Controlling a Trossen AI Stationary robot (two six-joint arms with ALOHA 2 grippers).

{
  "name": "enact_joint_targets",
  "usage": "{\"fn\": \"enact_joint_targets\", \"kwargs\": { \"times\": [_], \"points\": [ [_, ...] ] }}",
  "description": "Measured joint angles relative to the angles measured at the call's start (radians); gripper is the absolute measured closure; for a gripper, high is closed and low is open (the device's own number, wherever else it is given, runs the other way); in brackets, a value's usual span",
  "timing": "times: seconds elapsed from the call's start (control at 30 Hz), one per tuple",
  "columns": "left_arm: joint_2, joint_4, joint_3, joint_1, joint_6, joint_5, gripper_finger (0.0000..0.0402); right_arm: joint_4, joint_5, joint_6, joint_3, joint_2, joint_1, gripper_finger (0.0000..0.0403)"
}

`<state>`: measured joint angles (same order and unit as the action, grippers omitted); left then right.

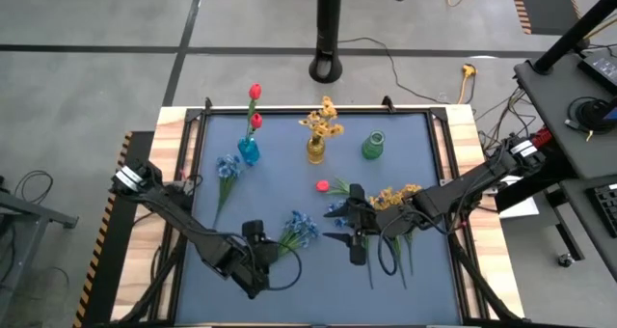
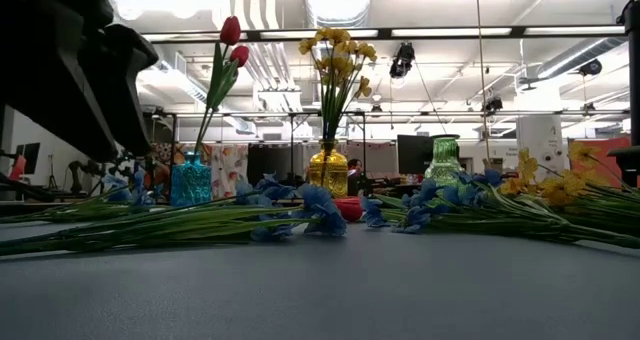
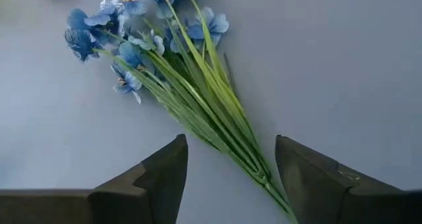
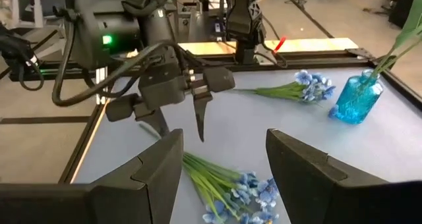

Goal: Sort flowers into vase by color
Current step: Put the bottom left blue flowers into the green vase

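Left gripper (image 3: 227, 178) spreading over blue sprig stems.
Dark fingers are straddling the thin green stems of the blue-blossomed artificial sprig (image 1: 299, 230), lower centre on the grey mat (image 1: 405, 135); thin stems risk slipping out. Right gripper (image 4: 221, 171) is hovering spread, centre-right.

My fingers (image 3: 158, 184) are looking like dull dark plastic, hard and a bit grainy. The blue flowers (image 3: 125, 39) are looking like soft cloth, with smooth plastic stems (image 3: 217, 118). The mat (image 3: 343, 72) under them is looking flat, grey and not shiny. The wood (image 1: 174, 125) around it is showing pale and bare. The blue vase (image 4: 356, 99) is shining like clear glass.
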<state>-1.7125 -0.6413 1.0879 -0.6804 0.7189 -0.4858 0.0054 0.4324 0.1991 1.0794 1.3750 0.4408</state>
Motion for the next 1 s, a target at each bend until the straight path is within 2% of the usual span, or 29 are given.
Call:
{"fn": "enact_joint_targets", "kwargs": {
  "times": [0.4, 0.7, 1.0],
  "points": [
    [0.000, 0.132, -0.079, 0.003, 0.045, 0.013, 0.0174, -0.076, -0.025, 0.102, -0.002, 0.001, 0.007, 0.0193],
    [-0.003, 0.325, -0.187, 0.001, 0.118, 0.069, 0.0174, -0.106, -0.048, 0.116, -0.002, 0.001, 0.007, 0.0193],
    [-0.003, 0.335, -0.266, 0.002, 0.272, 0.062, 0.0200, -0.106, -0.048, 0.091, -0.002, 0.001, 0.006, 0.0193]
  ]
}}
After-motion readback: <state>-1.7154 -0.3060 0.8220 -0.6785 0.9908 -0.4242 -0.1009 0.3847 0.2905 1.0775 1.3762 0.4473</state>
